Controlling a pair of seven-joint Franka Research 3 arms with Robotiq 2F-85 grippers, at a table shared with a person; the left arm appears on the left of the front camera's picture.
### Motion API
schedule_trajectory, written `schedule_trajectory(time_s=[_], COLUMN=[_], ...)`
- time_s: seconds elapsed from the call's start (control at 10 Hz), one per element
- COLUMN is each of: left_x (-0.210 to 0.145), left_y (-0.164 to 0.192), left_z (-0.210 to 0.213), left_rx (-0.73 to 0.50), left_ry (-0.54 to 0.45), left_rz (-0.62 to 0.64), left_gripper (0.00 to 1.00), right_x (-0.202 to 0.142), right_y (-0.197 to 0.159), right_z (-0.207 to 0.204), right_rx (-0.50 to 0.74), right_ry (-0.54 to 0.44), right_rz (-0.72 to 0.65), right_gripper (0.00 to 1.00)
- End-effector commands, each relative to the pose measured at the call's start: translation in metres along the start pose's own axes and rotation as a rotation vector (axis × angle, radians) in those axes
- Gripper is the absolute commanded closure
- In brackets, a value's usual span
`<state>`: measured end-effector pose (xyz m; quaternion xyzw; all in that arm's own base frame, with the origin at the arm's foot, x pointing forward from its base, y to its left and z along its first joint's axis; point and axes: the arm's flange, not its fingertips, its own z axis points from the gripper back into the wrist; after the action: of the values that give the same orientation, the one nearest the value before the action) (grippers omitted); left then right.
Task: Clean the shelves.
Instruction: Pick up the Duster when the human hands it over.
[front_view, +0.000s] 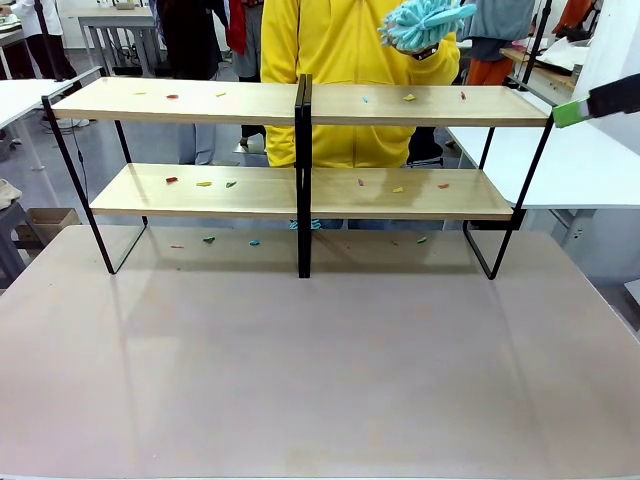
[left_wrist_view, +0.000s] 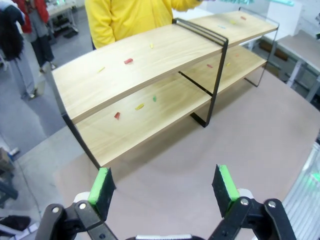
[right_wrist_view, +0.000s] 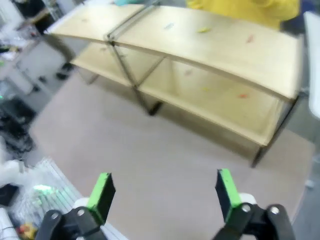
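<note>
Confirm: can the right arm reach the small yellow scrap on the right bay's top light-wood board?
Probably yes: open right gripper faces the yellow scrap; nothing stands between them.

Coloured scraps (front_view: 172, 97) on the shelves (front_view: 250, 101): too small to identify. Blue duster (front_view: 425, 25): cropped by the upper edge. Right wrist view: blurred throughout.
</note>
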<state>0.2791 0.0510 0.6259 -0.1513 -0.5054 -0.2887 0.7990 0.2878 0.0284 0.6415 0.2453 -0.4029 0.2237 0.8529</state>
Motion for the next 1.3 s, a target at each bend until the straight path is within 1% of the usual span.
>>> schedule_trajectory(time_s=[0.0, 0.1, 0.2, 0.3, 0.4, 0.5, 0.6, 0.7, 0.8, 0.9, 1.0, 1.2], left_x=[-0.001, -0.001, -0.001, -0.001, -0.001, -0.001, -0.001, -0.001, -0.001, -0.001, -0.001, -0.001], left_y=[0.001, 0.001, 0.001, 0.001, 0.001, 0.001, 0.001, 0.001, 0.001, 0.001, 0.001, 0.001], left_z=[0.001, 0.001, 0.001, 0.001, 0.001, 0.001, 0.001, 0.001, 0.001, 0.001, 0.001, 0.001], left_rx=[-0.008, -0.008, -0.008, -0.008, -0.008, -0.008, -0.008, -0.008, -0.008, -0.008, -0.008, -0.008], left_ry=[-0.008, -0.008, -0.008, -0.008, -0.008, -0.008, -0.008, -0.008, -0.008, -0.008, -0.008, -0.008], left_rz=[-0.005, -0.005, -0.005, -0.005, -0.005, -0.005, -0.005, -0.005, -0.005, -0.005, -0.005, -0.005], left_gripper=[0.00, 0.00, 0.00, 0.00, 0.00, 0.00, 0.00, 0.00, 0.00, 0.00, 0.00, 0.00], right_x=[0.067, 0.068, 0.024, 0.046, 0.040, 0.067, 0.102, 0.140, 0.163, 0.176, 0.179, 0.178], right_y=[-0.026, -0.031, -0.011, -0.023, -0.014, -0.018, -0.023, -0.033, -0.039, -0.044, -0.046, -0.048], right_z=[-0.006, -0.009, 0.000, -0.004, -0.012, -0.032, -0.051, -0.077, -0.095, -0.105, -0.110, -0.121], right_rx=[0.364, 0.241, 0.128, 0.205, -0.029, -0.037, 0.019, 0.062, 0.088, 0.203, 0.234, 0.233], right_ry=[0.253, 0.120, 0.023, 0.048, 0.136, 0.139, 0.125, 0.114, 0.066, 0.106, 0.111, 0.187], right_rz=[-0.786, -0.923, -0.105, -0.246, -0.367, -0.496, -0.624, -0.786, -0.872, -0.923, -0.954, -0.954], right_gripper=[0.00, 0.00, 0.00, 0.00, 0.00, 0.00, 0.00, 0.00, 0.00, 0.00, 0.00, 0.00])
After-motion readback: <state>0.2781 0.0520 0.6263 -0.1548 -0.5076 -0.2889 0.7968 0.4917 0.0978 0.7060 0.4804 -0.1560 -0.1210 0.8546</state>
